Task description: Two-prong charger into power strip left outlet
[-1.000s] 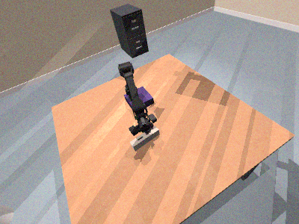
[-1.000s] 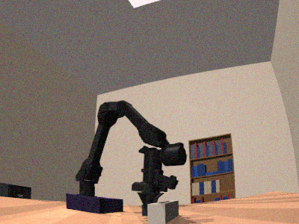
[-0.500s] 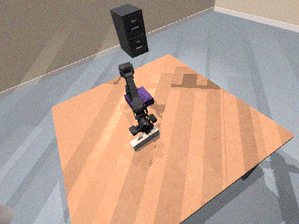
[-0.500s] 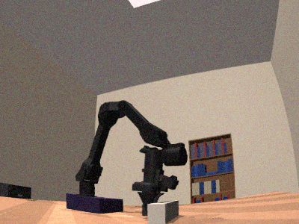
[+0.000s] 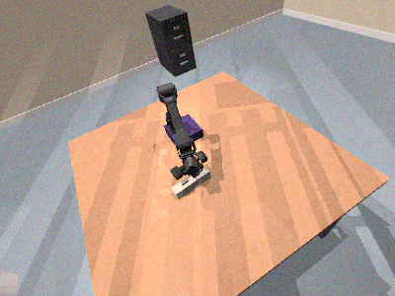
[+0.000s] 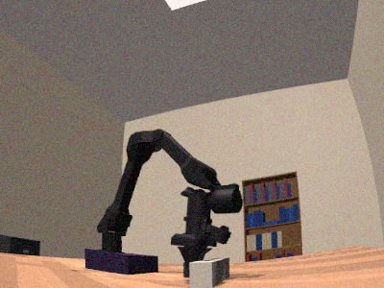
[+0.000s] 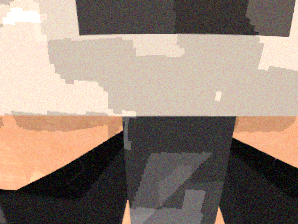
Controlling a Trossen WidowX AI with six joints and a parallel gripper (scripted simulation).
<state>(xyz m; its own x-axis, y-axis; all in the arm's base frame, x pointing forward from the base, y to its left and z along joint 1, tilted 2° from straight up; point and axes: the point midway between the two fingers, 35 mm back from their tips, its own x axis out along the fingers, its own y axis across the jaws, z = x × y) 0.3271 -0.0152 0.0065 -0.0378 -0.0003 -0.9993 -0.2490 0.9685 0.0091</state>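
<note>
The power strip (image 5: 181,191) (image 6: 201,275) (image 7: 150,75) is a pale block on the table, with dark patches on its upper side. My gripper (image 5: 194,173) (image 6: 191,266) (image 7: 170,139) points down at the strip's robot-side long edge and is shut on the charger. The charger (image 7: 177,145) is a dark block between the black fingers in the wrist view. Its far end meets the strip's near edge there, and the strip's edge cuts off the view of it. The prongs are hidden, and I cannot tell whether they are in an outlet or whether the charger touches the strip.
The purple base block (image 5: 193,125) (image 6: 120,262) carries the arm behind the strip. The wooden table (image 5: 267,197) lies under everything. A dark cabinet (image 5: 173,41) and a bookshelf (image 6: 273,216) stand beyond the table.
</note>
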